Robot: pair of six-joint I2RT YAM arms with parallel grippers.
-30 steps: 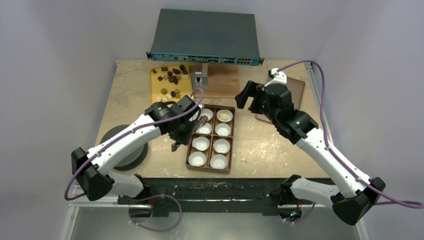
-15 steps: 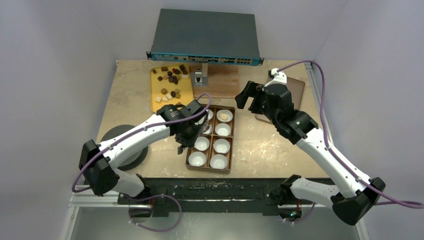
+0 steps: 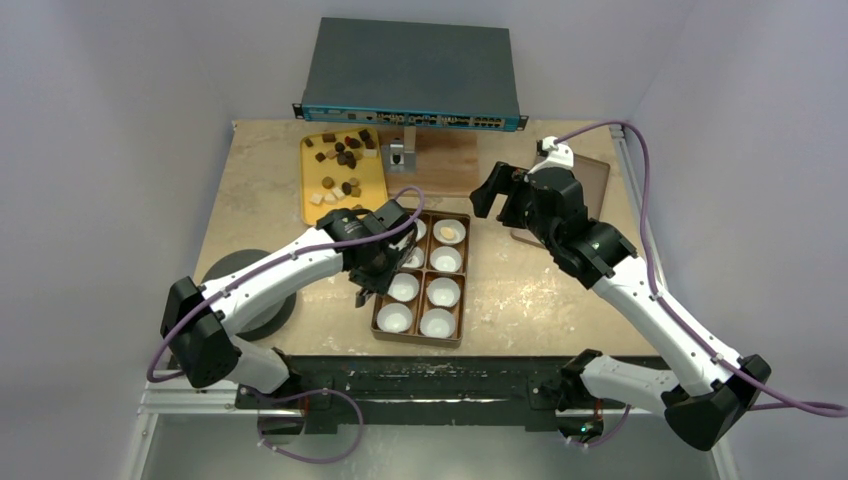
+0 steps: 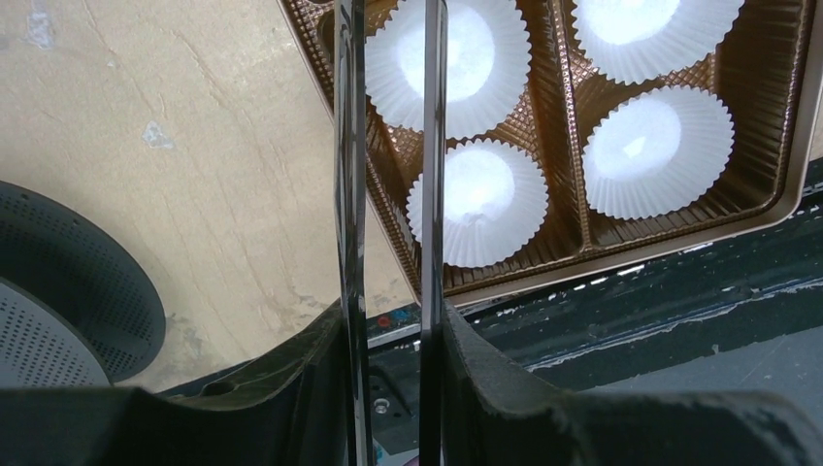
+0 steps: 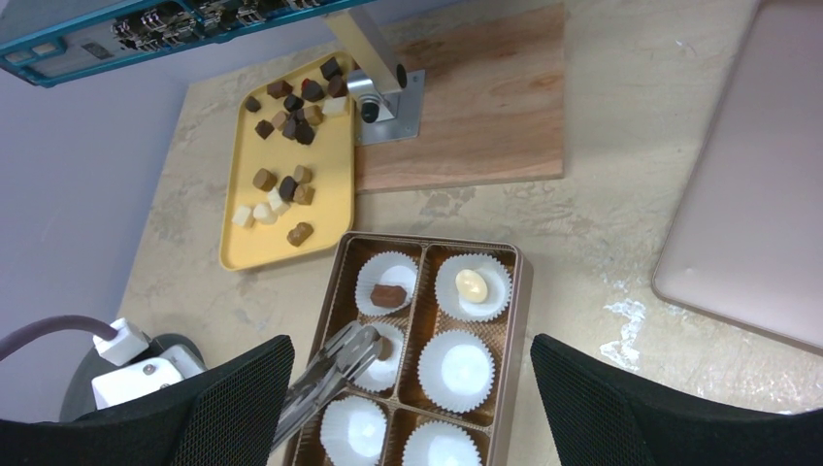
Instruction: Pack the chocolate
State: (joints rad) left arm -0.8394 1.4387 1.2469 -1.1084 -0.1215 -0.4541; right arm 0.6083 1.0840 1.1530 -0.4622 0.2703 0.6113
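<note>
Left tool (image 5: 367, 340) narrow gap, can't tell if anything is gripped, over box (image 5: 427, 242); cup (image 5: 394, 357) beneath partly hidden. Right tool (image 5: 408, 345) wide, empty.

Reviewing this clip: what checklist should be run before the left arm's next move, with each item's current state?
1. Left end effector over the box's second-row left cup: ok.
2. Nothing between its fingers: cannot tell; tips run out of the left wrist view.
3. Right end effector open, empty, away from the box: ok.
4. Far-row cups hold a dark piece and a pale piece: ok.
5. Near four cups empty: ok.
6. Chocolate available on the yellow tray: ok.
</note>
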